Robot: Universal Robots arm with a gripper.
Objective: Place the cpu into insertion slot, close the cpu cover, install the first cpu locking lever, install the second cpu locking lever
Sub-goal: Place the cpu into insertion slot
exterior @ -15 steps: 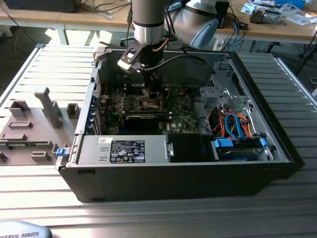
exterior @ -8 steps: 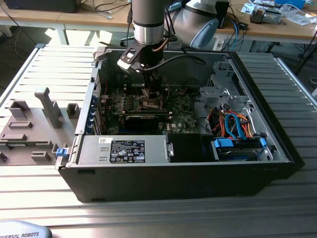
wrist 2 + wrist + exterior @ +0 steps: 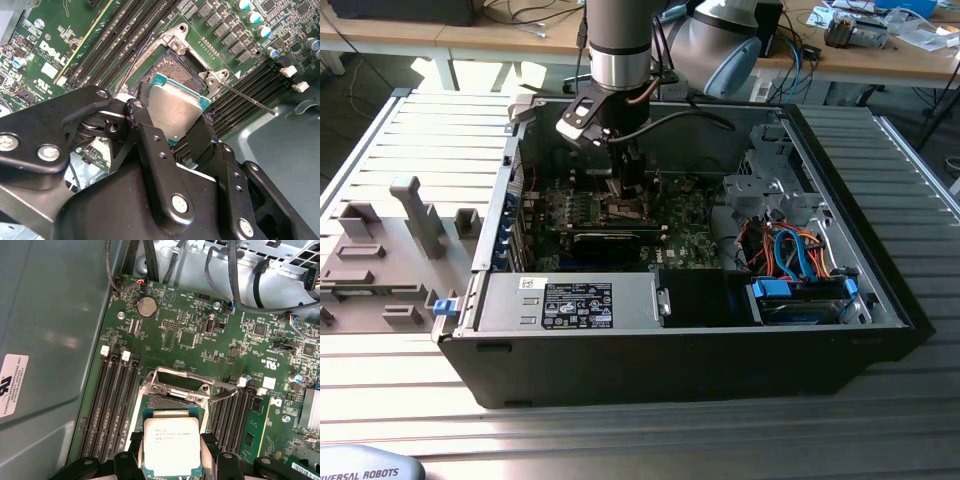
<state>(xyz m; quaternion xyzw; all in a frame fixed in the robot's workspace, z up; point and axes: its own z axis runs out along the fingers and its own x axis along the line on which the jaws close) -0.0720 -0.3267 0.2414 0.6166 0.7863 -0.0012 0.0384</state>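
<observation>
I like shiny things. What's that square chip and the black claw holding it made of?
The cpu: probably a silver-grey metal top, by its soft sheen, with a green circuit-board rim. The gripper: matte black, maybe metal or hard plastic; bolted joints show.

Robotics lab workspace.
An open computer case (image 3: 670, 365) sits on a ribbed metal bench (image 3: 410, 400); cable-strewn wooden desks (image 3: 490, 40) stand behind.

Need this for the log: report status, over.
Copy: claw shut on cpu; held above insertion slot, not seated; cpu cover raised, nothing seen between.
</observation>
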